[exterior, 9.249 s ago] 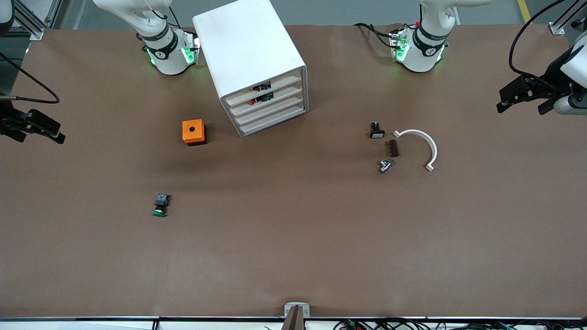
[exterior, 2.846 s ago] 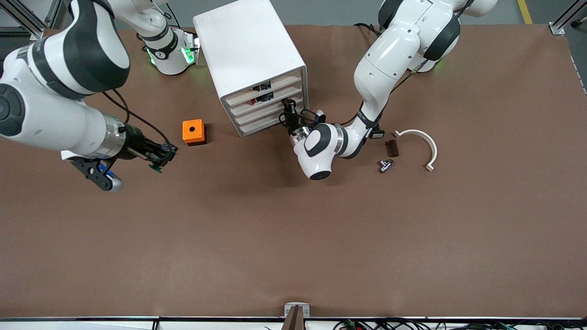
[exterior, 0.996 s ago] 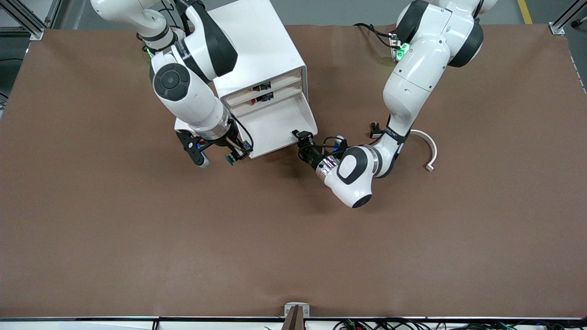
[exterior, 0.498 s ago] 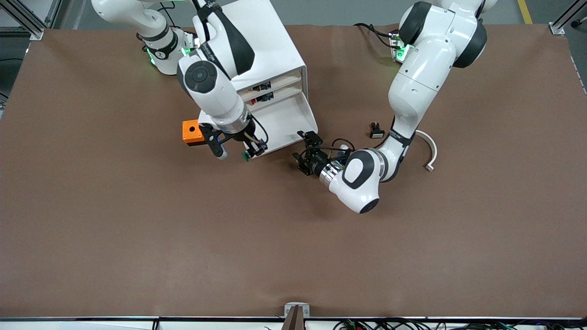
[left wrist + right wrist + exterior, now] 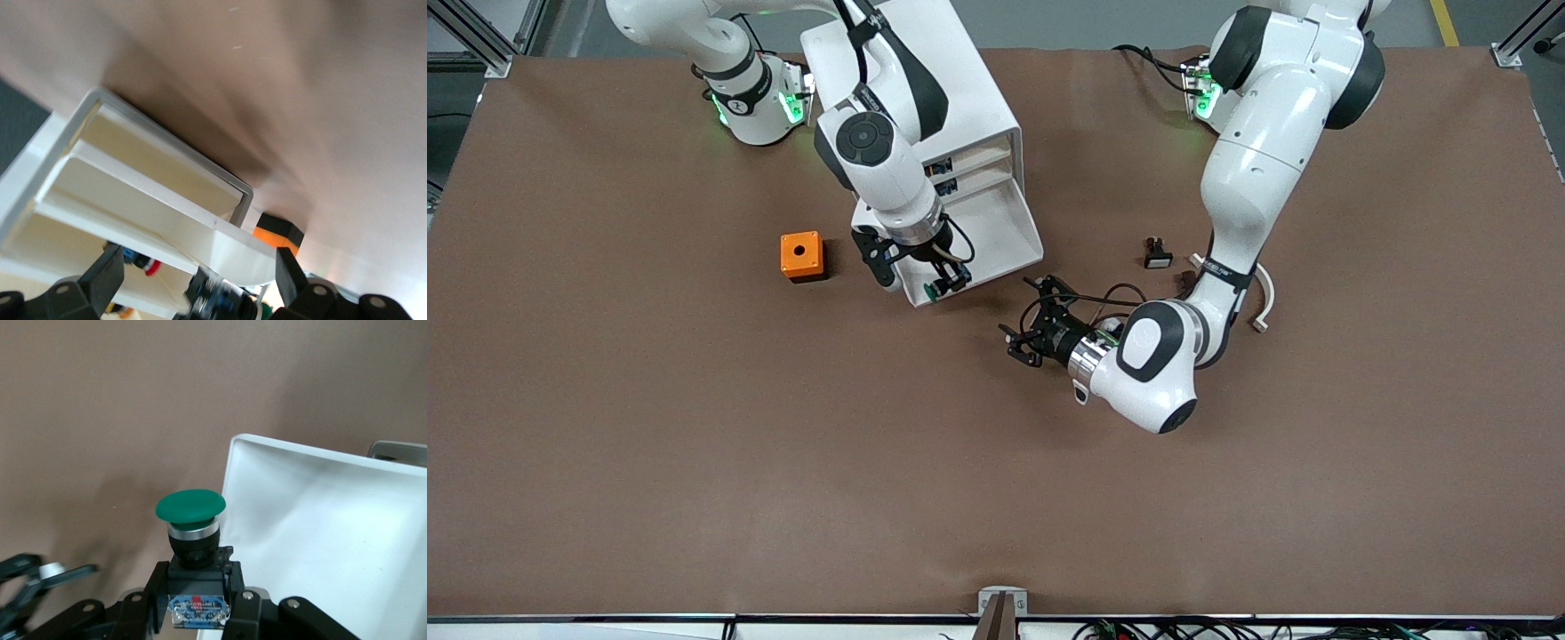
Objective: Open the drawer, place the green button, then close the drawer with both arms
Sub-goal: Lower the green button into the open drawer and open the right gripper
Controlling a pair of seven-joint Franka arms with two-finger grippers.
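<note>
Two grippers: both near the cabinet [image 5: 911,98], one loaded, one free.
Drawer [image 5: 983,236]: third down in the cabinet, pulled well out, tray bare inside.
Button [image 5: 935,291]: green cap, black-blue body, clamped in the right gripper [image 5: 945,283], over the drawer's front corner toward the right arm's end of the cabinet.
Left gripper [image 5: 1024,342]: fingers spread wide, holding nothing, over bare table near the drawer's front.
Orange cube [image 5: 801,256]: on the table beside the cabinet, toward the right arm's end.
</note>
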